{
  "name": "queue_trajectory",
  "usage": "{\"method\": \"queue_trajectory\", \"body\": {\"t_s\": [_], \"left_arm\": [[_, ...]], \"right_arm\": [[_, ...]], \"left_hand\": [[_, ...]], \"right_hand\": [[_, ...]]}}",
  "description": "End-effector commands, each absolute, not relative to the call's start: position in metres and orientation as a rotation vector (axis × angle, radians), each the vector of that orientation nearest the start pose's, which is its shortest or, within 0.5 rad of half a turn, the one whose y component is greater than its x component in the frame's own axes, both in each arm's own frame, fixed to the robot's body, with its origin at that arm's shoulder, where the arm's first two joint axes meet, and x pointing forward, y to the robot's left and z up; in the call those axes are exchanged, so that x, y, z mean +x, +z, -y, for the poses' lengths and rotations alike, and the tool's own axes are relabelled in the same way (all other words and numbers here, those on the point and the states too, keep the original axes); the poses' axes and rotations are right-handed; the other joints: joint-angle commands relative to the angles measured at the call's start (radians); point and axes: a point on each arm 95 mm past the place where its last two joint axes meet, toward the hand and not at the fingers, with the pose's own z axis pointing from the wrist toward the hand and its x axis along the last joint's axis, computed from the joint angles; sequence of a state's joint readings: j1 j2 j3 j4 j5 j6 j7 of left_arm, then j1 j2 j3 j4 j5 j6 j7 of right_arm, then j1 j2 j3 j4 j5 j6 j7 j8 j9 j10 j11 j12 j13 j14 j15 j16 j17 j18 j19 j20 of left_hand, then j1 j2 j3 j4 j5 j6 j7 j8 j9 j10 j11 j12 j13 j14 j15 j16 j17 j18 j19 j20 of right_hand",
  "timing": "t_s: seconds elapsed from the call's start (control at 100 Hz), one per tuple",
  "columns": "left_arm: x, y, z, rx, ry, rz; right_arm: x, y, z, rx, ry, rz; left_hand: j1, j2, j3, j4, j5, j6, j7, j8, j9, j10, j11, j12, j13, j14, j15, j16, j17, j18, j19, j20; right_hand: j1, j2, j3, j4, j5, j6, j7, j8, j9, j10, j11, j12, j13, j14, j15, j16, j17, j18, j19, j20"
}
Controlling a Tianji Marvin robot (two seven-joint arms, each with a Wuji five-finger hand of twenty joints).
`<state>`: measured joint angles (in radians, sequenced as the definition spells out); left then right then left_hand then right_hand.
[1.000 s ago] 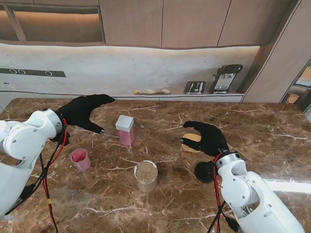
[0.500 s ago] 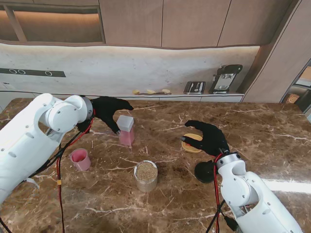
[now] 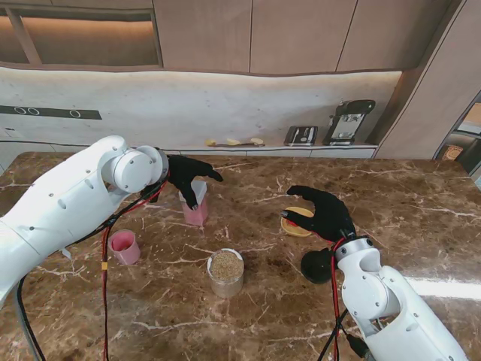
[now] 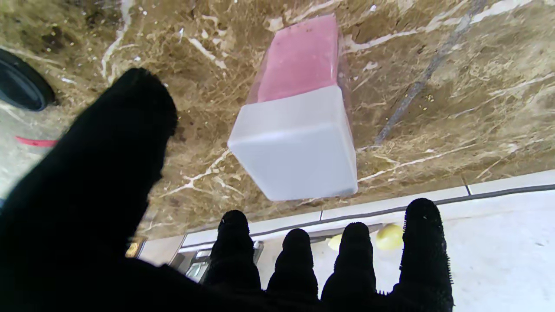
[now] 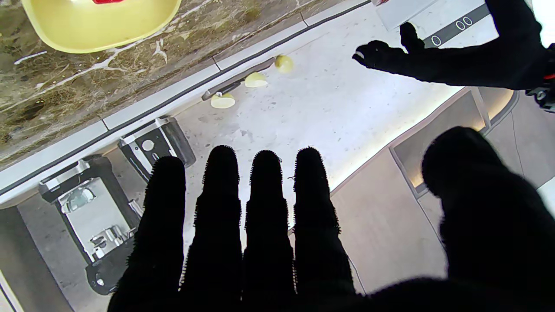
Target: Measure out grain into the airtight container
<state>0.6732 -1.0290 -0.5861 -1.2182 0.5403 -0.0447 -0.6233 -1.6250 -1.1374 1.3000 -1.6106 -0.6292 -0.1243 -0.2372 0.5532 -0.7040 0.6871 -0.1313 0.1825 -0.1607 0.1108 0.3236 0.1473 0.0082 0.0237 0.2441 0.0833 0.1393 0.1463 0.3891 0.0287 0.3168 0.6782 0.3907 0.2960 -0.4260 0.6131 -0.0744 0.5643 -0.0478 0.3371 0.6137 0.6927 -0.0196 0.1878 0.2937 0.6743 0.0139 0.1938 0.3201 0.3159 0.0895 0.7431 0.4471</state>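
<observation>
Your left hand (image 3: 189, 176) hovers spread over the lidded pink container (image 3: 195, 207), which stands on the table (image 3: 391, 203) at far left-centre, holding nothing. Lower it squarely, thumb on one side and fingers opposite, before lifting the lid. Your right hand (image 3: 319, 214) rests open beside the yellow dish (image 3: 294, 222).

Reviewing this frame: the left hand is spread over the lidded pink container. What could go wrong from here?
1. The pink container is tall and narrow; the open left hand hovers just over its white lid, so an off-centre touch might tip it.
2. The lid is on, so no grain can go in yet.
3. The open jar of grain stands uncovered nearer to me; a sweeping arm might knock it and spill.
</observation>
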Motion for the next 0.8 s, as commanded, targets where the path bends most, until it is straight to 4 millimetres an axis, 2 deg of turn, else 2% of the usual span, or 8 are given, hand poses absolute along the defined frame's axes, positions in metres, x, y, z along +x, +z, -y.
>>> {"method": "queue_trajectory", "body": {"t_s": [0.0, 0.17, 0.22, 0.33, 0.47, 0.58, 0.68, 0.79], "left_arm": [[0.552, -0.224, 0.051, -1.248, -1.124, -2.179], [0.557, -0.233, 0.049, -1.254, -1.079, -2.213], [0.557, -0.236, 0.048, -1.258, -1.071, -2.224], [0.558, -0.244, 0.048, -1.253, -1.079, -2.249], [0.56, -0.255, 0.046, -1.271, -1.064, -2.256], [0.562, -0.263, 0.046, -1.287, -1.064, -2.253], [0.564, -0.27, 0.046, -1.298, -1.099, -2.224], [0.566, -0.276, 0.047, -1.284, -1.151, -2.2]], "right_arm": [[0.393, -0.313, 0.02, 1.442, 1.862, -1.048], [0.393, -0.313, 0.019, 1.448, 1.863, -1.048], [0.393, -0.313, 0.018, 1.452, 1.863, -1.05], [0.393, -0.314, 0.016, 1.464, 1.867, -1.054], [0.393, -0.313, 0.014, 1.466, 1.87, -1.058], [0.393, -0.312, 0.014, 1.465, 1.872, -1.059], [0.392, -0.312, 0.014, 1.468, 1.87, -1.056], [0.392, -0.313, 0.014, 1.472, 1.867, -1.053]], "left_hand": [[0.01, -0.025, 0.026, -0.011, -0.036, -0.03, 0.012, 0.018, -0.032, -0.014, -0.009, 0.02, -0.021, 0.036, 0.024, 0.023, 0.024, 0.027, 0.068, 0.026], [0.023, -0.038, 0.063, -0.015, -0.034, -0.057, 0.082, 0.038, -0.032, 0.003, 0.007, 0.083, 0.001, 0.056, 0.092, 0.068, 0.078, -0.035, 0.166, 0.046], [0.038, -0.04, 0.083, -0.016, -0.033, -0.067, 0.109, 0.055, -0.032, 0.005, 0.015, 0.113, 0.014, 0.051, 0.127, 0.099, 0.1, -0.084, 0.191, 0.055], [0.065, -0.057, 0.139, -0.015, -0.03, -0.105, 0.288, 0.139, -0.025, 0.0, 0.044, 0.19, 0.032, 0.035, 0.183, 0.159, 0.146, -0.126, 0.242, 0.074], [0.085, -0.062, 0.172, -0.011, -0.036, -0.101, 0.416, 0.183, -0.007, 0.005, 0.102, 0.246, 0.059, 0.045, 0.275, 0.232, 0.194, -0.175, 0.29, 0.091], [0.098, -0.066, 0.198, -0.01, -0.044, -0.088, 0.52, 0.237, 0.012, 0.016, 0.179, 0.3, 0.076, 0.057, 0.372, 0.323, 0.216, -0.243, 0.3, 0.087], [0.133, -0.073, 0.238, -0.003, -0.048, -0.076, 0.686, 0.33, 0.038, 0.029, 0.361, 0.395, 0.144, 0.099, 0.472, 0.411, 0.279, -0.28, 0.345, 0.096], [0.182, -0.081, 0.283, 0.007, 0.086, -0.009, 0.799, 0.376, 0.186, 0.053, 0.534, 0.417, 0.289, 0.091, 0.537, 0.451, 0.39, -0.314, 0.412, 0.104]], "right_hand": [[-0.013, -0.011, 0.001, 0.024, -0.006, -0.003, -0.011, -0.005, -0.002, -0.003, 0.005, -0.002, -0.007, -0.008, 0.0, -0.018, -0.011, 0.004, 0.024, -0.006], [-0.011, -0.012, 0.0, 0.024, -0.002, -0.003, -0.009, -0.005, 0.005, -0.002, 0.008, 0.001, -0.004, -0.008, 0.002, -0.014, -0.011, 0.008, 0.028, 0.0], [-0.011, -0.01, 0.0, 0.024, -0.002, -0.003, -0.01, -0.005, 0.007, -0.002, 0.008, 0.003, -0.004, -0.005, 0.003, -0.013, -0.011, 0.009, 0.029, 0.001], [-0.012, -0.005, -0.003, 0.023, -0.001, -0.004, -0.009, -0.005, 0.013, -0.001, 0.01, 0.006, 0.004, -0.003, 0.007, -0.01, -0.005, 0.012, 0.034, 0.006], [-0.011, -0.003, -0.005, 0.022, 0.002, -0.006, -0.008, -0.005, 0.017, -0.001, 0.011, 0.008, 0.005, -0.004, 0.008, -0.007, -0.004, 0.014, 0.037, 0.009], [-0.01, -0.003, -0.007, 0.022, 0.006, -0.006, -0.006, -0.005, 0.019, -0.001, 0.011, 0.01, 0.007, -0.002, 0.009, -0.005, -0.003, 0.014, 0.039, 0.012], [-0.009, -0.002, -0.009, 0.022, 0.007, -0.007, -0.005, -0.005, 0.02, 0.0, 0.011, 0.011, 0.008, 0.0, 0.01, -0.004, -0.002, 0.015, 0.041, 0.014], [-0.008, 0.0, -0.01, 0.022, 0.009, -0.007, -0.004, -0.005, 0.022, 0.0, 0.011, 0.012, 0.009, 0.0, 0.01, -0.002, -0.003, 0.015, 0.041, 0.016]]}}
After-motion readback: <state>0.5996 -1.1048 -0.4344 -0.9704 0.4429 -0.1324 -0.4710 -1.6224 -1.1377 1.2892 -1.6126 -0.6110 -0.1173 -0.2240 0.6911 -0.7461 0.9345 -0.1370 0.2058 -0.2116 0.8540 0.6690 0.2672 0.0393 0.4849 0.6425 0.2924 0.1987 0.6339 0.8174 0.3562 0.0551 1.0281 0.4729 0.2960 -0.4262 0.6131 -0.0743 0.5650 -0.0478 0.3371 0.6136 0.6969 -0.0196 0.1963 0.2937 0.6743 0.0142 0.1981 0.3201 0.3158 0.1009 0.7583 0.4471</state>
